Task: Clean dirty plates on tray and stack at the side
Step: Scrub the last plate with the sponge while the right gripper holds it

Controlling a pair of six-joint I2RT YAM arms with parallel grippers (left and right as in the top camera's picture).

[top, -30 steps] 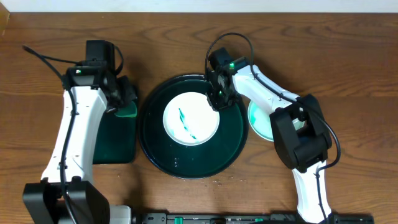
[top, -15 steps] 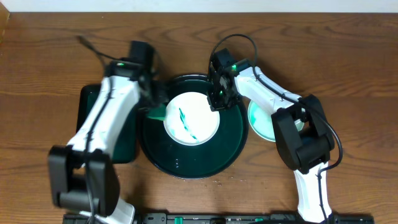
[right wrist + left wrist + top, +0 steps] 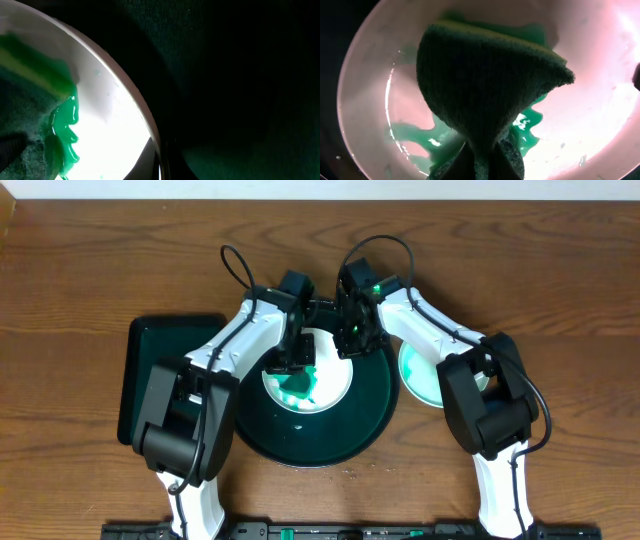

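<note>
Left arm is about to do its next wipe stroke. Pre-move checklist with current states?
1. Sponge gripped by the left gripper: ok, pinched at its narrow end.
2. Sponge over the plate: ok, it sits on the green smear.
3. Right gripper bracing the plate: cannot tell. It is at the far-right rim, but the grip is hidden.
4. Plate inside the tray: ok.
5. Plate clean: not ok, wet green is spread across it.
6. Side plate clear of the stroke: ok, it lies outside the tray, partly under the right arm.
</note>
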